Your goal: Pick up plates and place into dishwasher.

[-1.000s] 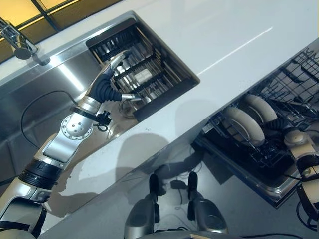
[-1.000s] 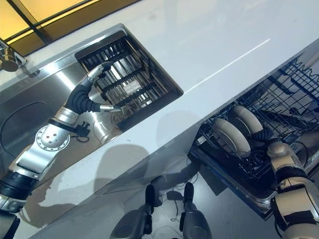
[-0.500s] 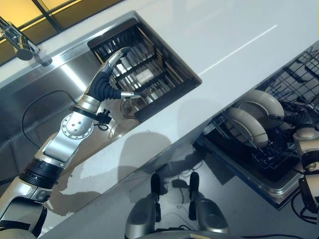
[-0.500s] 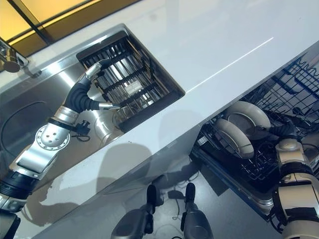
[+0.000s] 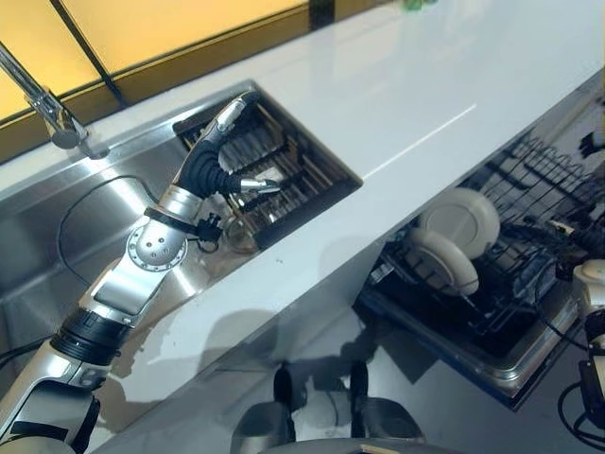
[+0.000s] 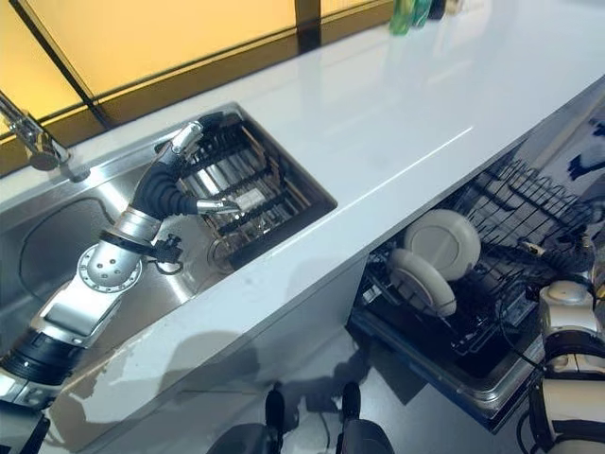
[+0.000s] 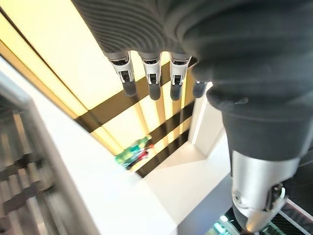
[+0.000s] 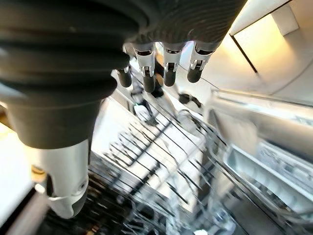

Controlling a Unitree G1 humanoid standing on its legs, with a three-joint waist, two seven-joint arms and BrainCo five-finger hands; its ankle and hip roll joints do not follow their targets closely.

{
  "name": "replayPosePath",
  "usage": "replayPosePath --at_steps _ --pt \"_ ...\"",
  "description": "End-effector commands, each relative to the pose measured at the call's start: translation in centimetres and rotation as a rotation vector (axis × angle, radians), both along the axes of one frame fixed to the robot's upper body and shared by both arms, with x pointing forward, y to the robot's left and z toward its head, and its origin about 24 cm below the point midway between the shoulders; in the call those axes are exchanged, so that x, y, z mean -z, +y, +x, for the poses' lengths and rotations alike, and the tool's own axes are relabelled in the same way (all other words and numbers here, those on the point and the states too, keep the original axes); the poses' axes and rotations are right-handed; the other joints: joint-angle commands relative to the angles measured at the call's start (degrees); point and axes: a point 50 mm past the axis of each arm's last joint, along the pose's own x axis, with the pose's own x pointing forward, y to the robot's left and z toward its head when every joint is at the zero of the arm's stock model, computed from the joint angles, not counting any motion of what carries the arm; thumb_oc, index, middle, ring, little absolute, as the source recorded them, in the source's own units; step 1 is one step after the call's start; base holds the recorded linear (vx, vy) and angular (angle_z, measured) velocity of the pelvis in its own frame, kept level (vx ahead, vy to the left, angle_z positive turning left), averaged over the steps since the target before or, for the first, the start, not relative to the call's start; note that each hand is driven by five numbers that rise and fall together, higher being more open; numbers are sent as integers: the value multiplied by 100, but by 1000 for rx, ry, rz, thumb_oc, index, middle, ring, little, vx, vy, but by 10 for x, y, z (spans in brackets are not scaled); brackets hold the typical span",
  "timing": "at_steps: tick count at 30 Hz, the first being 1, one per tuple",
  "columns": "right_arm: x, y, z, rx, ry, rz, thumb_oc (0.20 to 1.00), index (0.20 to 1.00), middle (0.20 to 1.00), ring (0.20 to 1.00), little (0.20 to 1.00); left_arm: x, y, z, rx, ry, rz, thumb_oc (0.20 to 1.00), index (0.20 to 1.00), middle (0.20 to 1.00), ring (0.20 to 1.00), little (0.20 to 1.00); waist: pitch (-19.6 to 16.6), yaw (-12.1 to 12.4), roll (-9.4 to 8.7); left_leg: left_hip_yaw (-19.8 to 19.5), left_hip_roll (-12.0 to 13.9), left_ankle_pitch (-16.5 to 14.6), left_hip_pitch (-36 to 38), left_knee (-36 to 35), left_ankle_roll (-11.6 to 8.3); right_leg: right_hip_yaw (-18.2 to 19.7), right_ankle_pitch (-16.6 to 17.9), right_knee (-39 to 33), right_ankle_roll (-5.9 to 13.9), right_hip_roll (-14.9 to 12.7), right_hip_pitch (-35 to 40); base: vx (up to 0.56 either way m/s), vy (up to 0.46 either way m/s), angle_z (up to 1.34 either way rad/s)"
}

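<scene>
— Where are the plates?

— Two white plates (image 5: 452,241) stand on edge in the dishwasher rack (image 5: 529,284), at the rack's end nearest the counter (image 5: 397,104). One sits right behind the other, near touching. Their faces are upright, turned toward the rack's open length, and the rims run crosswise to the wires.

— And the left hand?

— The left hand (image 5: 227,142) hangs over the black rack (image 6: 250,203) set in the sink (image 5: 57,246), at the sink's end next to the counter. In its wrist view the fingers (image 7: 151,78) are straight, side by side, the thumb (image 7: 254,196) apart from them. It has hold of nothing.

— Any plate in that sink rack?

— I can't make one out among the bars.

— The right hand?

— At the right edge of the head views the hand and forearm show, by the dishwasher rack's outer side. In its own wrist view the right hand (image 8: 73,78) is over the wire rack, fingers (image 8: 168,68) extended, thumb (image 8: 63,181) out to the side, nothing between them.

— What else is there?

— A tap (image 5: 43,104) at the sink's far edge, and bottles (image 6: 416,11) at the counter's far corner.
</scene>
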Motion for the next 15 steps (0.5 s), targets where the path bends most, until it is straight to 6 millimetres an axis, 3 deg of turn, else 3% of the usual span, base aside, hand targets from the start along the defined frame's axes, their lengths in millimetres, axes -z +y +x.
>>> replayPosePath --at_steps 1,7,10,11,12,15 --pt "-15 4 3 -16 -143 -36 1000 1000 1000 1000 1000 18 -11 -2 75 68 -79 1000 1000 1000 1000 1000 -267 -23 149 293 -450 -1208 -273 776 373 23 -714 308 150 255 -146 89 52 -23" --pt "9 21 4 36 -157 4 1000 1000 1000 1000 1000 30 -24 -7 143 123 -137 1000 1000 1000 1000 1000 -263 6 191 472 -481 -1524 -270 1277 406 -27 -573 125 177 118 -16 64 71 -10" --pt "16 34 13 -10 -147 45 1000 1000 1000 1000 1000 40 -21 -7 119 165 -180 1000 1000 1000 1000 1000 -224 140 240 580 -488 -1525 -233 1217 445 -394 -613 360 244 -1 -98 6 29 -18" --pt "16 40 18 -35 -140 35 1000 1000 1000 1000 1000 41 -18 -7 99 167 -185 1000 1000 1000 1000 1000 -194 215 256 727 -451 -1517 -233 1220 459 -717 -697 622 261 -101 -179 -116 -12 -24" --pt "13 51 29 -82 -139 33 1000 1000 1000 1000 1000 42 -12 -8 57 153 -191 1000 1000 1000 1000 1000 -60 354 315 998 -304 -1523 -257 1371 466 -1252 -789 1146 305 -387 -368 -170 -22 -50" --pt "4 61 46 -115 -141 71 1000 1000 1000 1000 1000 34 -4 -4 13 107 -223 1000 1000 1000 1000 1000 307 523 449 1075 -28 -1585 -496 1879 489 -1355 -928 2088 333 -1012 -828 -242 -117 -110"
